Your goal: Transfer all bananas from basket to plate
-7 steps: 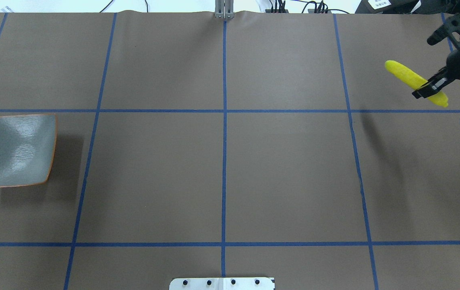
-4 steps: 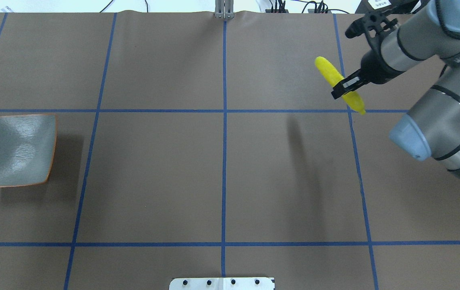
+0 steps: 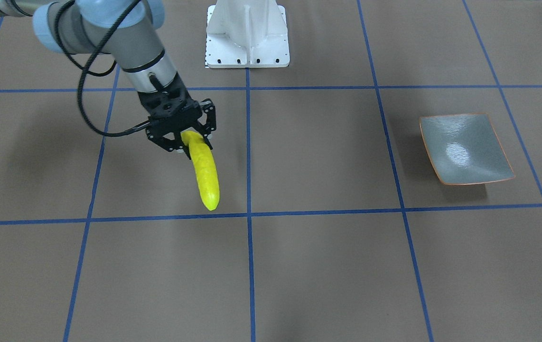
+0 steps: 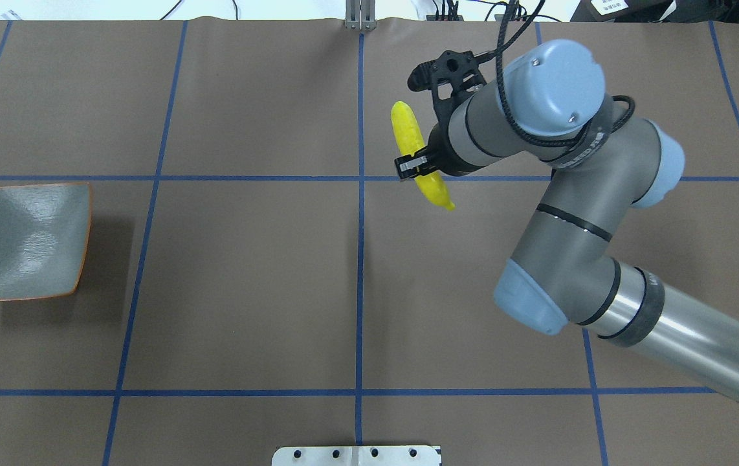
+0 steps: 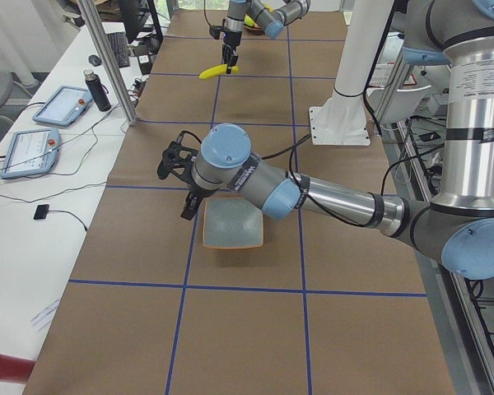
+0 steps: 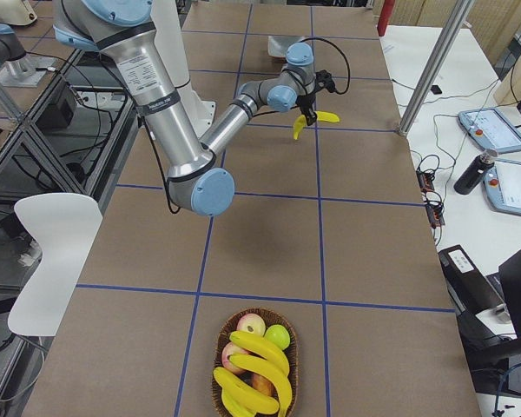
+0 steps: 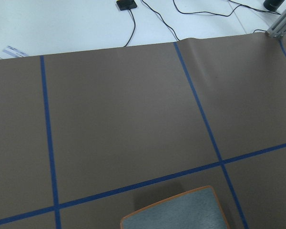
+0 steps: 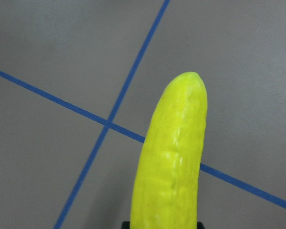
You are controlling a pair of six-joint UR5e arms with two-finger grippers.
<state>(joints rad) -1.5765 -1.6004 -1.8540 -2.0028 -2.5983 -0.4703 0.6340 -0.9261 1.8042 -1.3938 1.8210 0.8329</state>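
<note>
Banana, clamped between right jaws, ends protruding

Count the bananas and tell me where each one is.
4: one banana held by the right gripper above the table; three bananas piled in the basket, where others may be hidden.

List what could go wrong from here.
1. The right hand pinches the glossy banana off-centre, so it could swivel or slip during the carry across the table to the plate.
2. The left hand hangs high up on the plate's side of the table; the arms might collide there.
3. The plate is small with upturned edges; the banana may slide off.
</note>
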